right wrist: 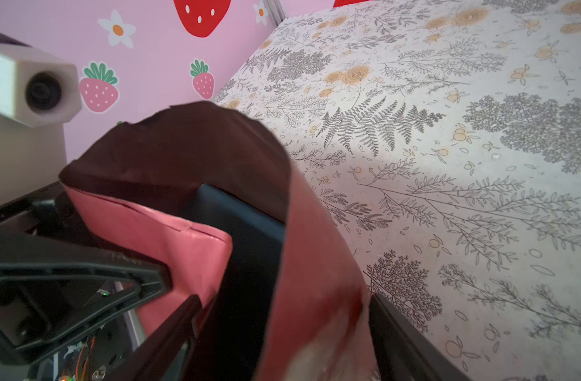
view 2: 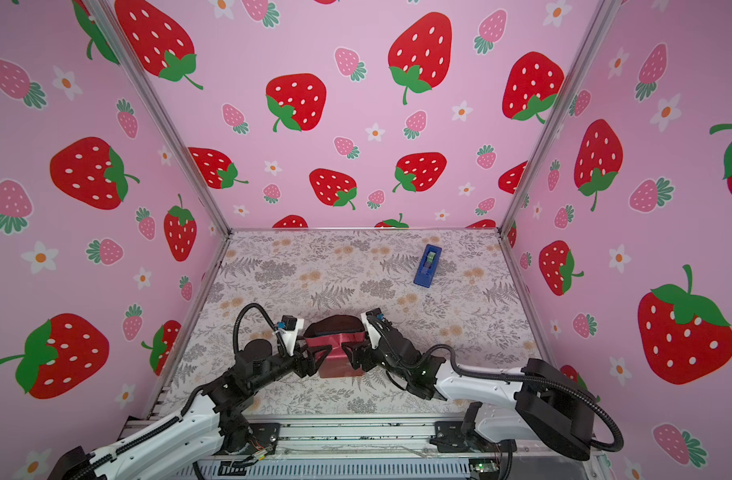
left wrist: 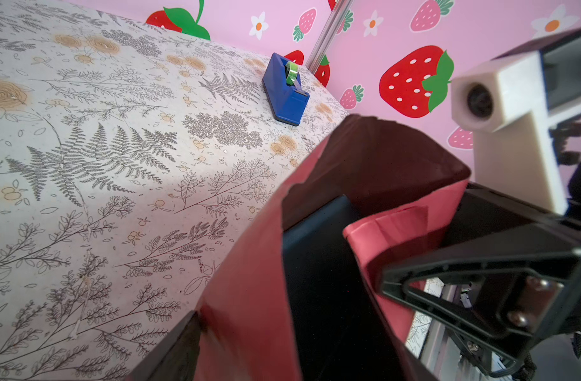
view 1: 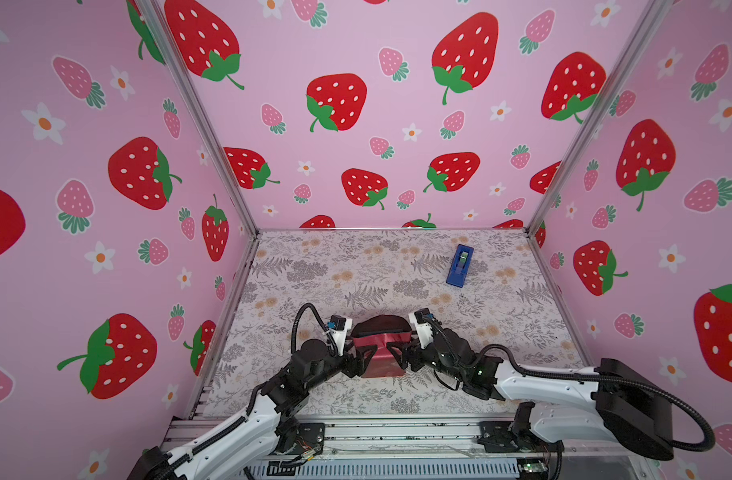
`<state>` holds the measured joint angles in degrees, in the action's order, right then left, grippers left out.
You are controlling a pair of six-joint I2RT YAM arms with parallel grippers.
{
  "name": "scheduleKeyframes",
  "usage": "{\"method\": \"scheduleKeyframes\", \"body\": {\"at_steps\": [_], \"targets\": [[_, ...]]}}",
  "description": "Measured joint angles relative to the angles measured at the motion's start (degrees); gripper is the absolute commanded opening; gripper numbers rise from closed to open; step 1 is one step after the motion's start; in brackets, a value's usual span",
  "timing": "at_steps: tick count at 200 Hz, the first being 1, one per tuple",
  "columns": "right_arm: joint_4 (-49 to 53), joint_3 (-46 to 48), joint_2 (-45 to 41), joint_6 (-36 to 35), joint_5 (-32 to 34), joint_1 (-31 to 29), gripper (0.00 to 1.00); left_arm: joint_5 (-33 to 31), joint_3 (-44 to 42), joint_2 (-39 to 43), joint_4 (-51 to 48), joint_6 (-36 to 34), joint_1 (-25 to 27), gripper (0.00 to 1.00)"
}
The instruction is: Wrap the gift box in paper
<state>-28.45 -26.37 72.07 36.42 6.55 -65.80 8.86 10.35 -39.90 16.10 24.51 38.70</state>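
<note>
Left tool (view 1: 366,356) and right tool (view 1: 395,355) flank the small navy-black cardboard box (left wrist: 315,264), equally near, jaws spread astride its crimson-maroon wrapping paper (view 1: 380,343), near the front of the floral desk (view 1: 356,270); whether they pinch yet, I cannot tell.

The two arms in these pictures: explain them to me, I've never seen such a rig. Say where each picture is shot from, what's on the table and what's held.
They are two robot arms, each ending in a two-fingered hand. Two pictures look down from one overhead stereo camera; the other two come from a camera on each wrist. On the flowered table lie a blue tape dispenser, off by itself, and red paper folded up around a dark box. The left hand and right hand reach in from opposite sides, each straddling an end of paper and box. Whether they already squeeze it, I cannot tell.
</note>
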Motion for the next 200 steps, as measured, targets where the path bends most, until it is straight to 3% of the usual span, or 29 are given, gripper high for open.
{"method": "scheduleKeyframes", "body": {"at_steps": [54, 87, 127, 200], "targets": [[4.1, -2.3, 0.0, 2.6, 4.4, -1.8, 0.65, -3.3, 1.0, 0.2, -0.6, 1.3, 1.4, 0.54], [11.4, -6.1, 0.2, 3.2, 10.6, -4.5, 0.58, -7.3, 3.0, 0.1, -3.8, 0.7, 4.1, 0.46], [17.1, -9.2, 1.1, 5.4, 16.8, -6.7, 0.52, -12.7, 4.5, -0.9, -5.9, -0.2, 7.7, 0.44], [18.7, -9.9, 1.9, 8.4, 23.6, -7.7, 0.27, -24.1, 7.5, -6.8, -5.6, 0.4, 13.3, 0.31]]}}
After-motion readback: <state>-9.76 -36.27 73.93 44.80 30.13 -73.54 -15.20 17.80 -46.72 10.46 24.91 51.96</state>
